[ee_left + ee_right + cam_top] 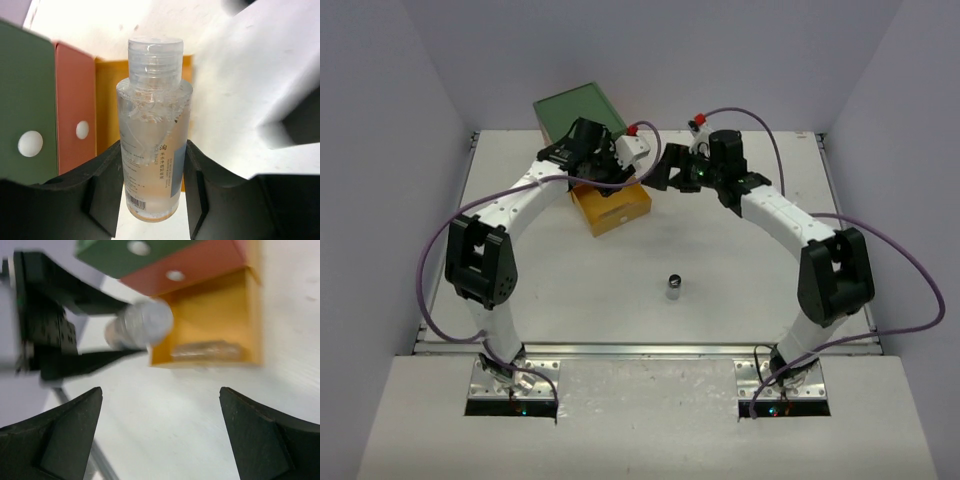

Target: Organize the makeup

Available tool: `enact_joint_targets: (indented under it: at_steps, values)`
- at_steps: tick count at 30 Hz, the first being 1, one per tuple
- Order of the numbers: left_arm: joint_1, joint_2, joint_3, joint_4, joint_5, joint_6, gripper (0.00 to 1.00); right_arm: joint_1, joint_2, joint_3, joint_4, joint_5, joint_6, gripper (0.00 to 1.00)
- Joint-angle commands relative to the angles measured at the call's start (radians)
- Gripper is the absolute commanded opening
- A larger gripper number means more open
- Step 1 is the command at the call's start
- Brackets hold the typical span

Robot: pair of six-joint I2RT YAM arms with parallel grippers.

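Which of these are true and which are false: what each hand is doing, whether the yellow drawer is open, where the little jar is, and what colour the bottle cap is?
1. The left hand grips a clear bottle. True.
2. The right hand holds a palette. False: its fingers are spread with nothing between them.
3. The yellow drawer is pulled out of the chest. True.
4. The small black-capped jar sits inside that drawer. False: it stands on the table, apart from the chest.
5. The bottle's cap is black. False: it is clear plastic.
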Motion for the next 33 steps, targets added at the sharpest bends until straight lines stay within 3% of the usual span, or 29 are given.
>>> enact_joint_targets:
  at_steps: [1, 5, 7, 13, 15, 21, 23, 25, 33]
  values:
    - [0.023, 0.102, -0.013, 0.159, -0.232, -0.039, 0.0, -0.028, -0.182, -0.169, -0.102, 0.289, -0.158, 0.99]
    - [0.02, 0.184, 0.035, 0.179, -0.265, -0.043, 0.0, -0.028, -0.257, -0.262, -0.141, 0.281, -0.267, 0.99]
    - [0.018, 0.221, 0.061, 0.178, -0.288, -0.043, 0.06, -0.026, -0.289, -0.288, -0.161, 0.206, -0.318, 0.99]
    - [0.014, 0.212, 0.053, 0.175, -0.32, -0.009, 0.67, 0.058, -0.374, -0.32, -0.334, 0.165, -0.449, 0.99]
    - [0.014, 0.203, 0.053, 0.159, -0.319, -0.009, 0.79, 0.14, -0.394, -0.321, -0.404, 0.22, -0.513, 0.99]
    - [0.012, 0.173, 0.1, 0.065, -0.258, -0.048, 0.85, 0.262, -0.393, -0.305, -0.547, 0.324, -0.446, 0.83]
    - [0.011, 0.166, 0.149, 0.032, -0.227, -0.074, 0.86, 0.289, -0.396, -0.319, -0.547, 0.335, -0.427, 0.85]
    - [0.011, 0.161, 0.206, -0.022, -0.206, -0.102, 0.87, 0.34, -0.391, -0.331, -0.549, 0.364, -0.424, 0.99]
    - [0.019, 0.129, 0.335, -0.126, -0.2, -0.175, 0.88, 0.398, -0.276, -0.336, -0.586, 0.413, -0.408, 0.99]
